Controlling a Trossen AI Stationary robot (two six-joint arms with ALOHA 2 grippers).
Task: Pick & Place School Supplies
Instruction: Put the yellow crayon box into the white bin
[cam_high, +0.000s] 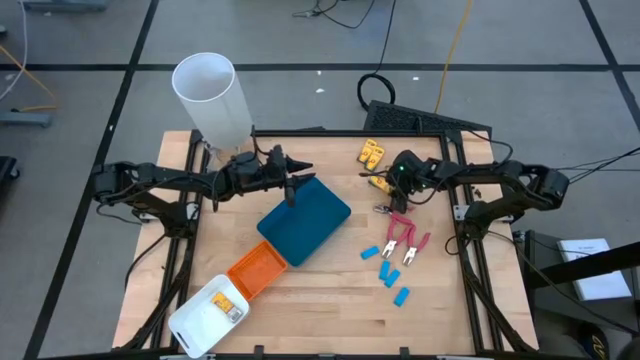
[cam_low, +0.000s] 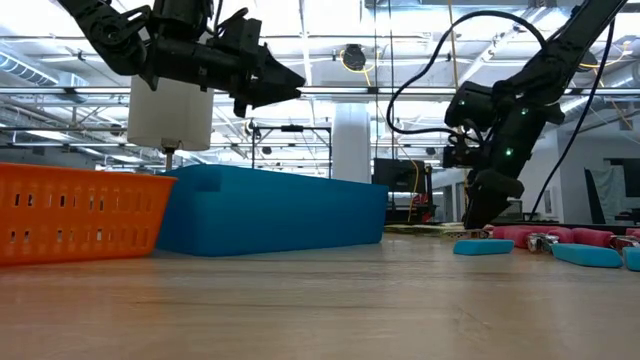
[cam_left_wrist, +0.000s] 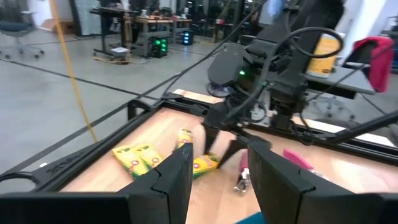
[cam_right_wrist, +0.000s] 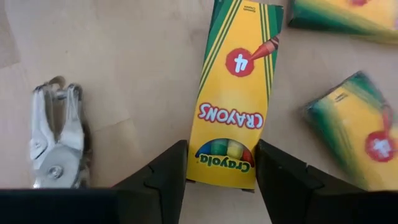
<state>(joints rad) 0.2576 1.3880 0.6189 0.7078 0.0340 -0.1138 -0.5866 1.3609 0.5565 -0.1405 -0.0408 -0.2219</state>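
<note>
Gripping a yellow crayon box (cam_right_wrist: 231, 99) between its fingers, the right claw (cam_right_wrist: 221, 165) sits low on the tabletop (cam_high: 330, 290) near the far right corner, beside a metal pink-handled tool (cam_right_wrist: 56, 137). Above the teal tray (cam_high: 303, 218), the left claw (cam_high: 296, 180) hovers, fingers apart, holding nothing.
</note>
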